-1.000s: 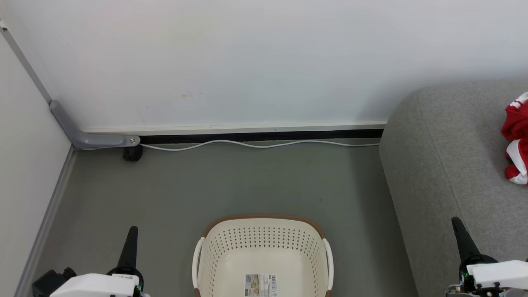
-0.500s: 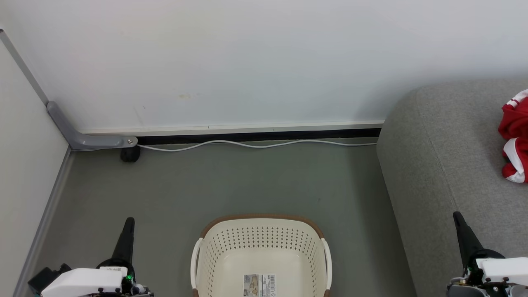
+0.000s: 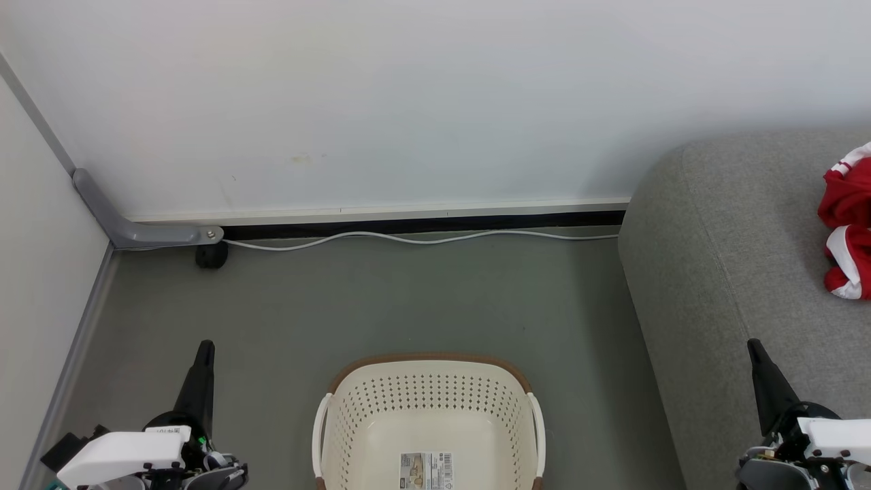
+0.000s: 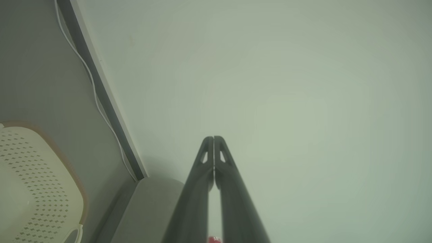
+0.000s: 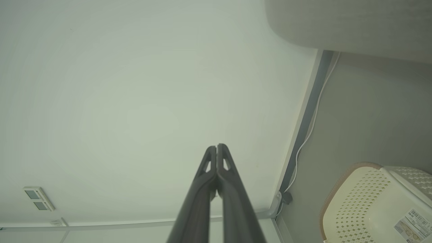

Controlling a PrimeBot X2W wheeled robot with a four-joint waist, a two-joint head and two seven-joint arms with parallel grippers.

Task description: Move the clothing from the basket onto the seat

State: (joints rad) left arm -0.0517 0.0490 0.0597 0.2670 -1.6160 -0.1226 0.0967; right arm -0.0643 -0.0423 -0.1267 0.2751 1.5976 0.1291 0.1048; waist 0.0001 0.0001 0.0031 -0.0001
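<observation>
Clothing (image 3: 847, 224) heaped on the seat (image 3: 735, 272), at the right edge of the head view: bright red folds with white trim, cut off by the frame, so hard to say whether one garment or two. Well apart from the basket (image 3: 422, 398) and from both grippers.

Seat grey and rounded, filling the right side of the head view and running back to the wall (image 3: 408, 102). Also seen as a grey bulge in the left wrist view (image 4: 152, 209) and along the top of the right wrist view (image 5: 354, 27).

Basket on the floor (image 3: 374, 306) at bottom centre, left of the seat and not touching it. Cream perforated walls, brown rim, white side handles, bare bottom with a paper label (image 3: 426, 470). Also in the left wrist view (image 4: 33, 175) and in the right wrist view (image 5: 364, 202), label included (image 5: 413, 224).

Left gripper (image 3: 203, 350) at lower left, above the floor beside the basket, fingers pressed together at the tips (image 4: 213, 140), nothing held. Right gripper (image 3: 754, 348) at lower right, in front of the seat's near side, likewise closed tip to tip (image 5: 217, 148) and holding nothing.

Further back, a white cable (image 3: 422, 238) lying along the foot of the wall, and a grey bracket (image 3: 136, 231) in the left corner.
</observation>
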